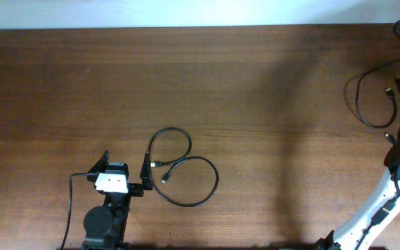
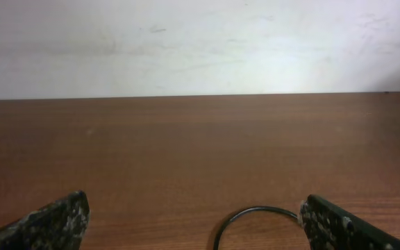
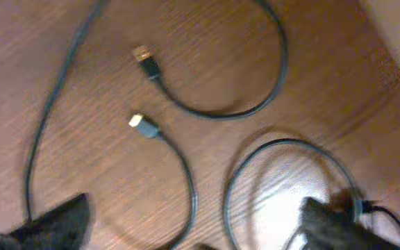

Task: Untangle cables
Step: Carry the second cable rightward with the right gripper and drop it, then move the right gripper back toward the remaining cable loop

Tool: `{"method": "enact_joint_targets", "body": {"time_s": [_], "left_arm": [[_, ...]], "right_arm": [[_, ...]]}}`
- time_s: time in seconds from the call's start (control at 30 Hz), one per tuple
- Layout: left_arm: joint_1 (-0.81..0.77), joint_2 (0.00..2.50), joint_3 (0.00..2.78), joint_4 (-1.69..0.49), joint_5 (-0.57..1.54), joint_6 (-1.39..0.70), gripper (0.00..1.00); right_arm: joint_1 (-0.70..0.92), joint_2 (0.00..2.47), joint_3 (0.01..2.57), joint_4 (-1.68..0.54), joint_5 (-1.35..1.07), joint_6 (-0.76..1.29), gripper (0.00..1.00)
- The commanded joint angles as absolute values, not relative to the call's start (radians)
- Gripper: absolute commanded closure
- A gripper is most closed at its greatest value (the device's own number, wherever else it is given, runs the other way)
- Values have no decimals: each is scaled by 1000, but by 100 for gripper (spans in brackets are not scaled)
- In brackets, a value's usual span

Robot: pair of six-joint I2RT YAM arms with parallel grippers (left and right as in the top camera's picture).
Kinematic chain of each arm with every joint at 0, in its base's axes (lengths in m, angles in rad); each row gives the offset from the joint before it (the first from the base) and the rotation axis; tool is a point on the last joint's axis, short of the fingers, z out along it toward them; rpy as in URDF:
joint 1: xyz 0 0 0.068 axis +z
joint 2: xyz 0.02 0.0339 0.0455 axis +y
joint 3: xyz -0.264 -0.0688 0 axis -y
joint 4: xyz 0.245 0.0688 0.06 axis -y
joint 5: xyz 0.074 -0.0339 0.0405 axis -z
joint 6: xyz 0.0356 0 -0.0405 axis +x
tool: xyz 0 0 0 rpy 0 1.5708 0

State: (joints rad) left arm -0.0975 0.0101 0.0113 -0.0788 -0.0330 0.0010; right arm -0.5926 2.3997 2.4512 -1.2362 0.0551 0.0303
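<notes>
One thin black cable (image 1: 179,129) lies in two loops on the wooden table (image 1: 255,83), just right of my left gripper (image 1: 126,164). In the left wrist view that gripper (image 2: 193,223) is open, and an arc of the cable (image 2: 255,208) lies between its fingers, close to the right fingertip (image 2: 325,222). More black cables (image 1: 375,125) sprawl at the table's far right. In the right wrist view, my right gripper (image 3: 193,226) hangs open above them with nothing between its fingers. Below it lie two metal-tipped plugs (image 3: 142,54) (image 3: 137,121) and a cable loop (image 3: 231,187).
The right arm (image 1: 373,208) reaches in from the bottom right corner. A pale wall (image 2: 200,42) runs behind the table's far edge. The left arm's thicker black wire (image 1: 70,208) hangs at the lower left.
</notes>
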Motion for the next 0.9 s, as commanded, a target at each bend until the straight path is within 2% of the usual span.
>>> {"method": "enact_joint_targets", "body": {"time_s": [0.0,0.23,0.4,0.67,0.87], "left_arm": [[-91,5,9,-84,-29,16,1],[-91,5,9,-84,-29,16,1],[-91,5,9,-84,-29,16,1],[-91,5,9,-84,-29,16,1],[-91,5,9,-84,-29,16,1]], "right_arm": [[-589,2392,2458,-1263,-142,14,1],[-555,2387,2458,-1375,-644,-183,1],[-421,2387,2458,-1517,-642,-369,1],[-111,2390,2443,-1699,-532,-369,1],[114,2391,2244,-1699,-455,-355,1]]}}
